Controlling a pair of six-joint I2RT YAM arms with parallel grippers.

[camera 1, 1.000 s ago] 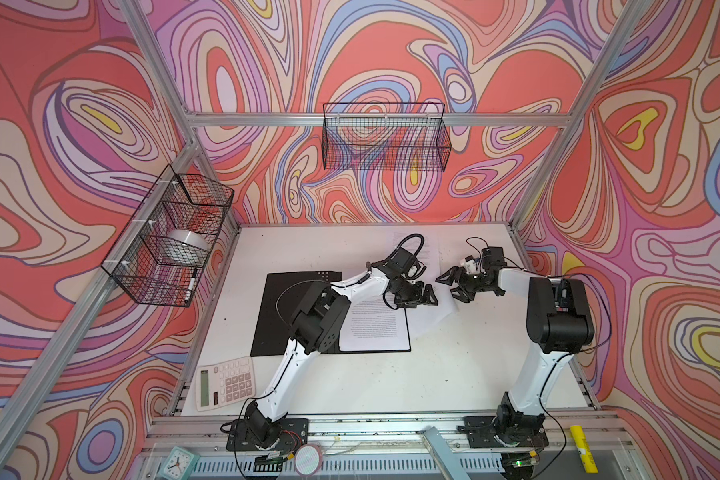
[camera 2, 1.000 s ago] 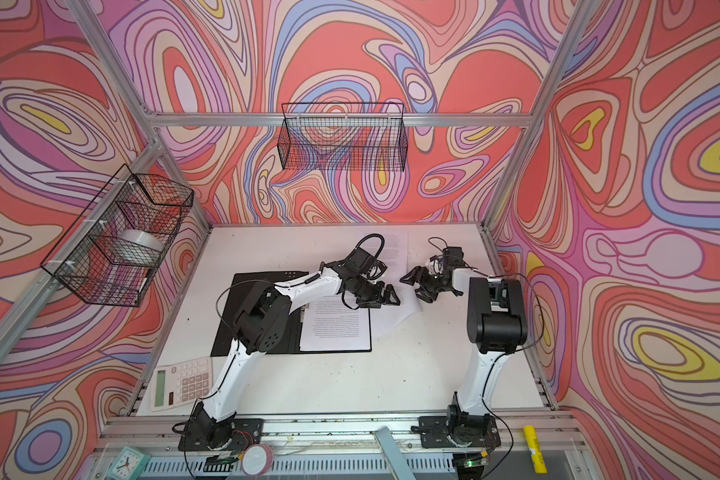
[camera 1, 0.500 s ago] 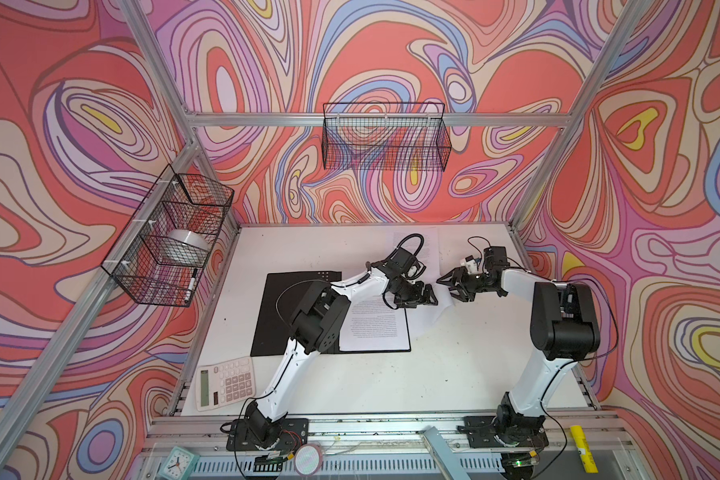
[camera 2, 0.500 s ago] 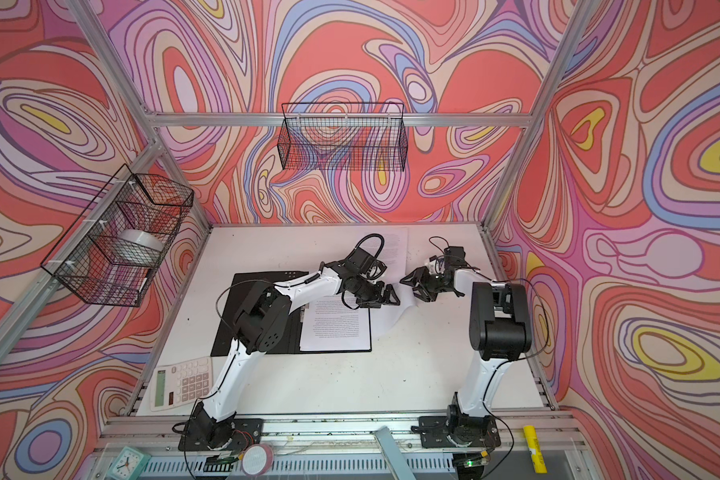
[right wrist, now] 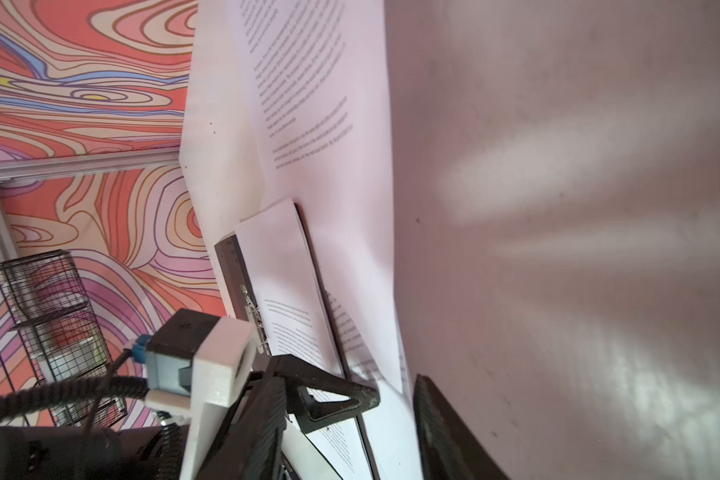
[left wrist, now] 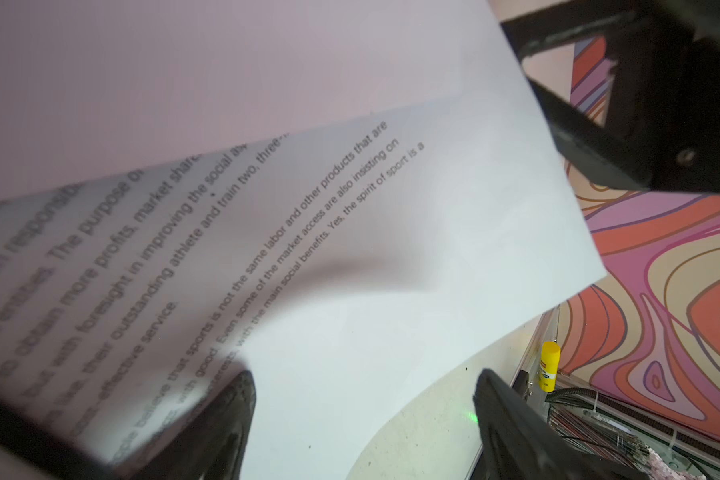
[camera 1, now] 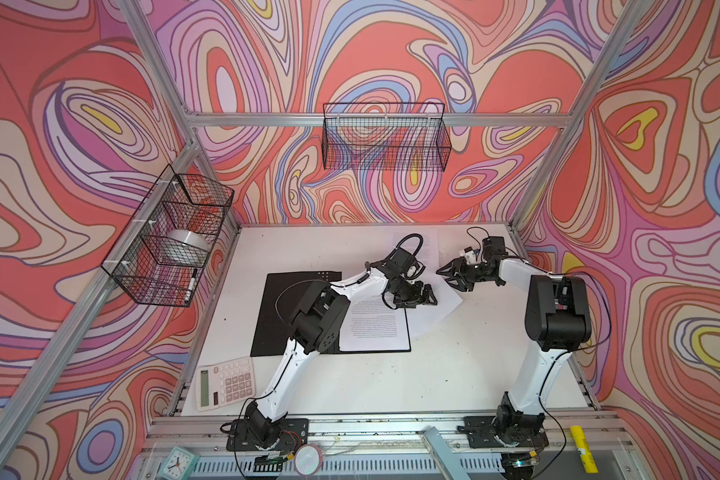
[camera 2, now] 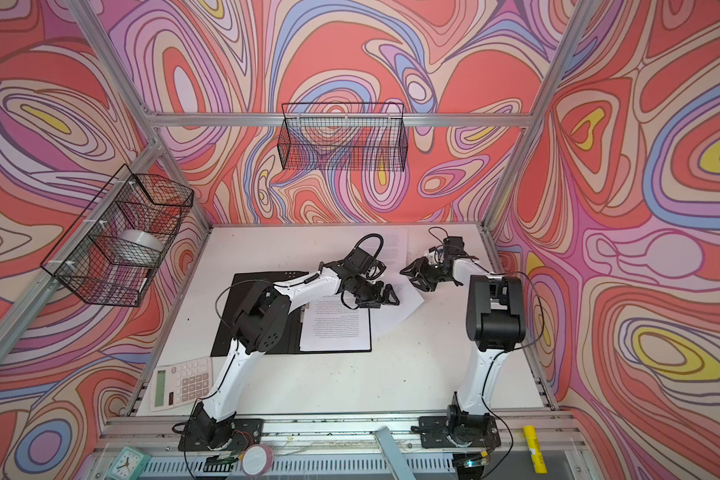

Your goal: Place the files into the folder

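Observation:
The folder lies open on the table, black inside up, with one printed sheet on its right half. A second sheet of the files lies askew beside it, its far edge curled up. A third sheet lies at the back. My left gripper is open, its fingers spread just over the askew sheet. My right gripper is at that sheet's far corner. Its jaws are part way in, and the raised paper edge lies against one finger.
A pale pink calculator lies at the front left. Wire baskets hang on the left wall and on the back wall. A yellow glue stick and a small clock lie on the front rail.
My right gripper has risen a little at the askew sheet's corner and its jaws have narrowed. The left arm has stayed where it was.

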